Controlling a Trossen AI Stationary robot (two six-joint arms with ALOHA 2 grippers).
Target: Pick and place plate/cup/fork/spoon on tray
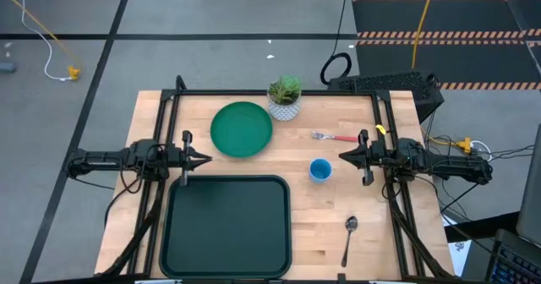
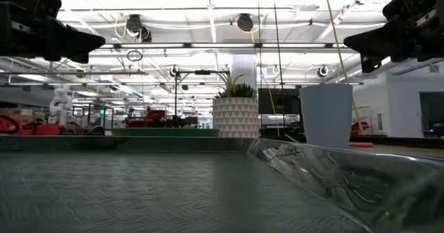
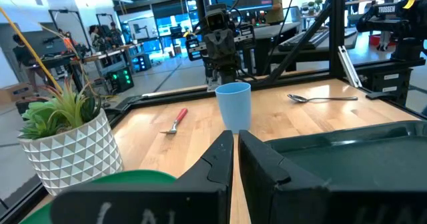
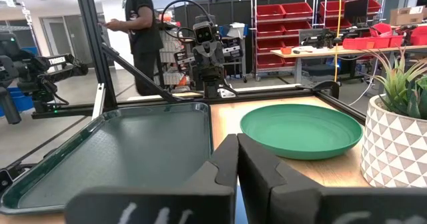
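The wooden butcher-block table [image 1: 330,216] carries one of each piece of tableware, and nothing is on the tray.

Largest is the one dark green-black rectangular tray [image 1: 226,225] with rounded corners and a raised rim; it lies at the table's near edge toward the left side. In the low view its ribbed floor and shiny rim [image 2: 326,170] fill the foreground and hide most of the tabletop behind.

The one round flat green plastic plate [image 1: 242,130] lies on the wood beyond the tray, just beside a white patterned plant pot [image 1: 285,106] holding a green plant. From the low view only the plate's thin edge [image 2: 166,131] shows above the tray rim.

The one small round light-blue cup [image 1: 320,170] stands upright right of the tray, apart from it.

The one slim all-silver metal spoon [image 1: 349,237] lies near the table's front right.

The one metal-tined fork with a red handle [image 1: 335,137] lies beyond the cup, near the right arm; its tines are hard to make out.

The left gripper [image 1: 206,159] hovers over the table's left side between plate and tray, fingers pressed together and empty. The right gripper [image 1: 343,156] hovers right of the cup, also pressed together, holding nothing.

A person [image 4: 137,31] stands in the room behind, cut off at the top.
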